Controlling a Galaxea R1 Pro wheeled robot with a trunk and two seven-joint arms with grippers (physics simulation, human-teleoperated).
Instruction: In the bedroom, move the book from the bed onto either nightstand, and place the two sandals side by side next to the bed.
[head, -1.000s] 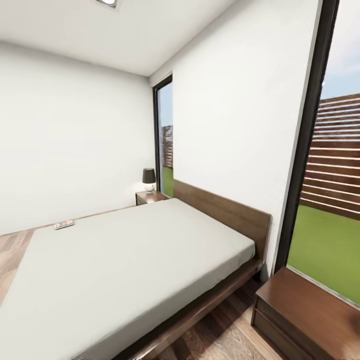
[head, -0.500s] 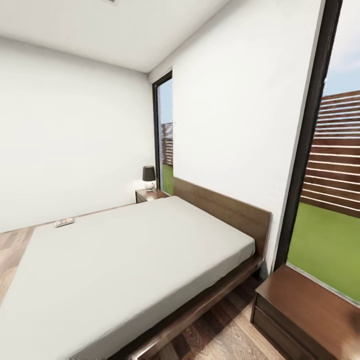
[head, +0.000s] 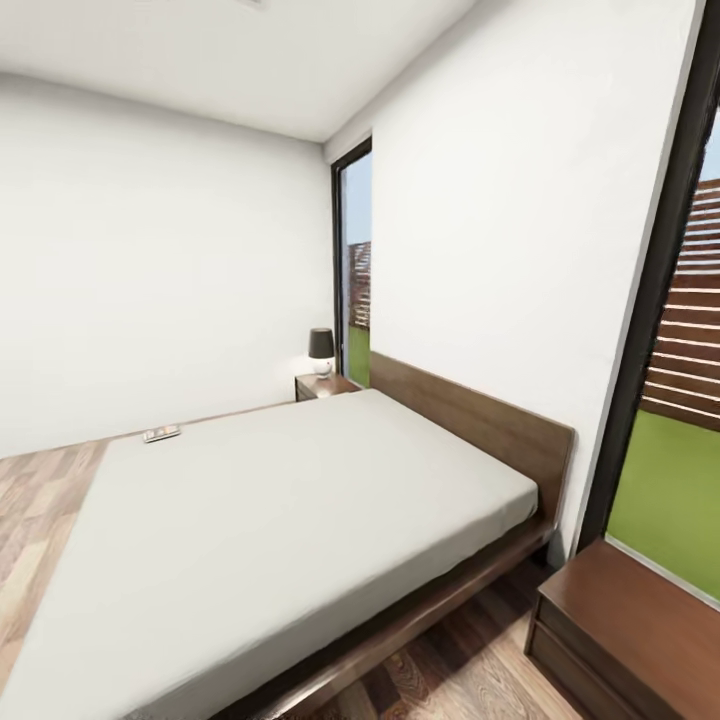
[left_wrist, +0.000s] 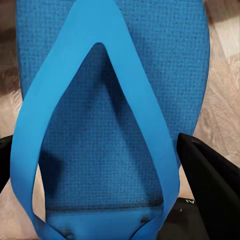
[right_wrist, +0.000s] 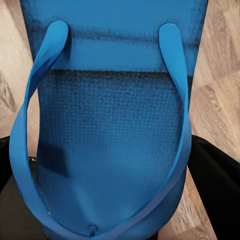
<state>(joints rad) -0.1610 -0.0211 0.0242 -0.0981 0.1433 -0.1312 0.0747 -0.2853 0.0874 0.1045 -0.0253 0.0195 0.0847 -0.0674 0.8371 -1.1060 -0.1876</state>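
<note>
Head view has panned, bed and book (mid-left, far edge) sliding rightward in frame; each gripper pinches a sandal between dark fingers over wood floor—placement pending.

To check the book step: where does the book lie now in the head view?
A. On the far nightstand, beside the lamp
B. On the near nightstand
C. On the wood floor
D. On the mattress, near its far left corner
D: the book lies flat on the grey mattress of the bed, at its far left corner, apart from the far nightstand with the lamp.
</note>
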